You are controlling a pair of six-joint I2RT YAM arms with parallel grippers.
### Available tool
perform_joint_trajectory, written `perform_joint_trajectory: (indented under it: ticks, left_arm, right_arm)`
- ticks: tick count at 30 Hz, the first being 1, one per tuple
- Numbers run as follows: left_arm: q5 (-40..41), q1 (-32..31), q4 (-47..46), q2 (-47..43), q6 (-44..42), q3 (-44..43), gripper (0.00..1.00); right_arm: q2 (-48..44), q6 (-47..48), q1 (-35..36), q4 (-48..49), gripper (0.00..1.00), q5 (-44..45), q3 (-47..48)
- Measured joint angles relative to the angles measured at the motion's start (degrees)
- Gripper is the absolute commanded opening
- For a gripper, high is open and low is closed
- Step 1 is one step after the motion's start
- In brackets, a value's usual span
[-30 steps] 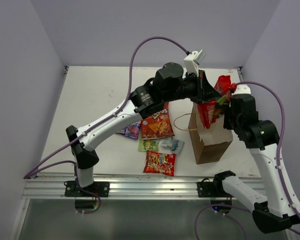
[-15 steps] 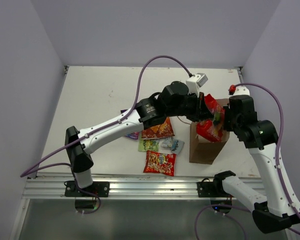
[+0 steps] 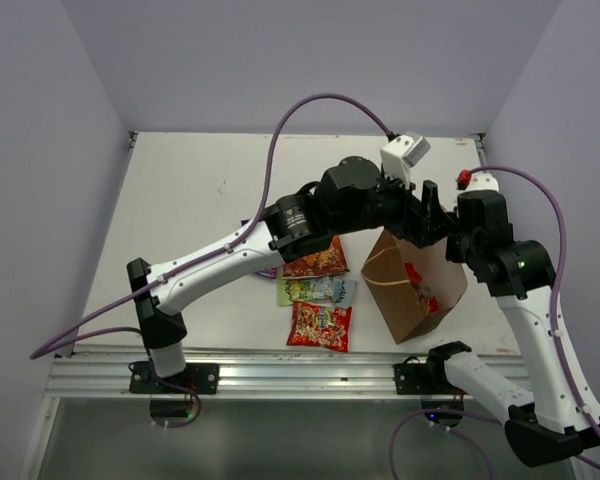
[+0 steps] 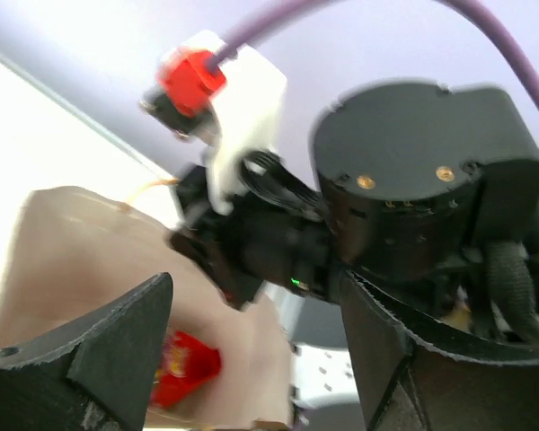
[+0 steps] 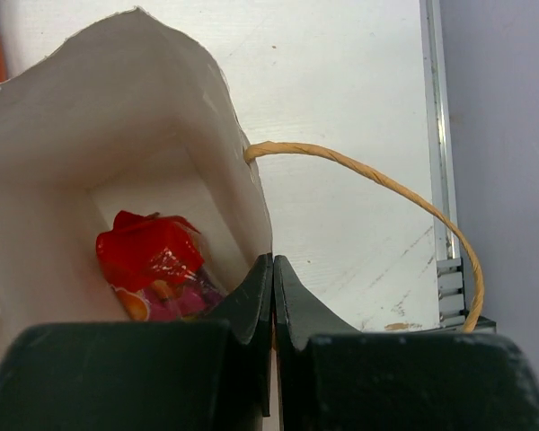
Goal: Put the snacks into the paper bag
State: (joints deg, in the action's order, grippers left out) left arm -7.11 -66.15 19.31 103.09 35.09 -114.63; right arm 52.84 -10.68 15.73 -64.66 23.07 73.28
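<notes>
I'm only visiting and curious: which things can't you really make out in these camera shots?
- Purple packet: top view, almost all hidden under the left arm.
- Doritos bag: top view, upper part covered by that arm.
- Red packet inside the paper bag: right wrist view, crumpled, print unreadable. The right gripper, clamped on the bag's wall, cuts off the bag's floor.
- Left wrist view: blurred, so past the open left gripper the bag is a smear.
</notes>
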Motion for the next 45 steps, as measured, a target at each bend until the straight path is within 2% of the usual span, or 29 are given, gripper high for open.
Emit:
perform_joint_trajectory:
  ticks: [2,6,7,10,12,14,17,22,28,36,37,39,40,43,45]
  left_arm:
    - [5.2,-0.2,1.3,-0.9,-1.9,-0.5,0.88]
    - [16.2,2.7,5.8,-7.0,-3.7,4.2,0.90]
    - [18.0,5.1,6.3,-9.7,-3.8,7.6,0.91]
    - [20.4,17.5,7.5,-14.8,-4.4,17.9,0.92]
    - [22.4,26.0,7.5,-14.5,-4.9,24.6,0.93]
    - [23.0,30.3,7.7,-12.4,-5.4,31.0,1.00]
    - [20.9,30.1,8.2,-7.7,-5.8,36.7,1.00]
    - [16.4,28.1,4.6,-3.7,-6.0,40.4,1.00]
    - [14.5,28.2,-2.0,-1.3,-8.2,40.6,1.00]
    - [13.3,28.2,-4.2,8.7,-9.4,40.9,0.99]
    - [13.2,28.2,-4.6,9.2,-9.4,41.0,0.92]
    - [13.0,28.2,-5.0,9.5,-9.2,41.0,0.69]
    - [13.1,28.2,-5.1,9.5,-9.1,41.0,0.43]
    - [13.4,28.2,-5.1,9.5,-9.4,40.9,0.00]
    - [13.7,28.2,-4.7,9.5,-9.6,40.5,0.00]
  right_arm:
    - [0.0,-0.1,0.0,0.0,0.00,0.0,0.0]
    - [-0.2,-0.4,0.0,0.0,0.00,0.0,0.0]
    - [-0.4,-0.5,0.0,0.0,0.00,0.0,-0.1]
    - [-0.9,-0.8,0.0,0.0,0.00,0.0,-0.4]
    - [-1.1,-0.9,0.0,0.0,0.00,0.0,-0.4]
    - [-1.3,-0.9,0.0,0.0,0.00,0.0,-0.4]
    - [-1.2,-0.9,0.0,0.0,0.00,0.0,-0.4]
    - [-1.1,-0.9,0.0,0.0,0.00,0.0,-0.4]
    - [-1.1,-0.9,0.0,0.1,0.00,-0.1,-0.6]
    - [-0.3,-0.9,0.0,0.3,0.00,0.0,-0.6]
    - [-0.1,-0.9,0.0,0.3,0.00,0.0,-0.6]
    - [0.0,-0.9,0.0,0.4,0.00,0.0,-0.6]
    - [0.1,-0.9,0.0,0.4,0.00,0.0,-0.6]
    - [0.1,-0.9,0.0,0.4,0.00,0.0,-0.6]
    - [0.1,-0.9,0.0,0.4,0.00,0.0,-0.6]
